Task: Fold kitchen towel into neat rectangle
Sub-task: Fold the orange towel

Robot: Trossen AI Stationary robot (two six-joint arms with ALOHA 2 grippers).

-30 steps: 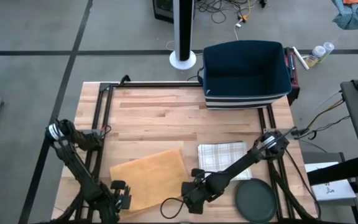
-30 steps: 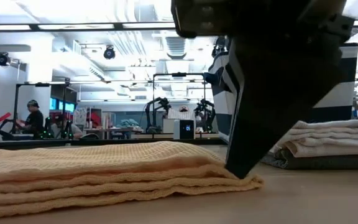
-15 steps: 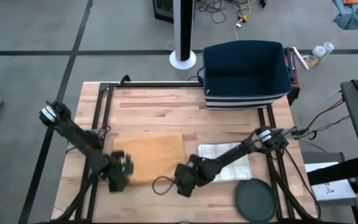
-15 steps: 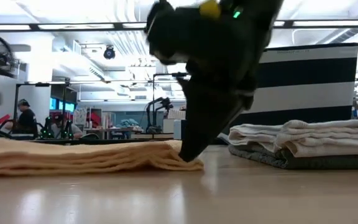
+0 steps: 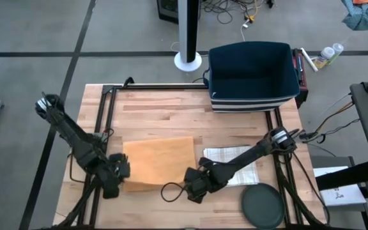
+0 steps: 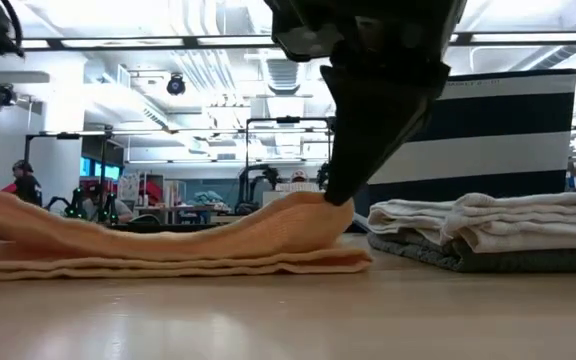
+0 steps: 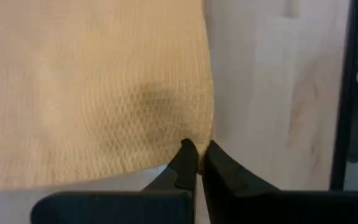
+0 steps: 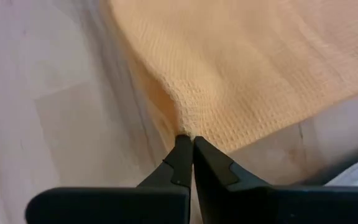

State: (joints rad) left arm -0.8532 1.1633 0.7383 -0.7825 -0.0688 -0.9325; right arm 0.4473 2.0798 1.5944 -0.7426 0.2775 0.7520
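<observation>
High view: towel (image 5: 160, 161) apparently long side-to-side, near corners clamped in both grippers' fingers.

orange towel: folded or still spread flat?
Folded, mid-fold. The low view shows the orange towel in stacked layers, its top layer lifted at the corner pinched by the right pincer.

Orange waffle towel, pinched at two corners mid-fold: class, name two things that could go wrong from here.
1. Each tool, left and right, pinches only the very edge of the orange towel; a corner might slip out.
2. The right tool works close to the folded checked towel, so its arm could drag that towel.
</observation>
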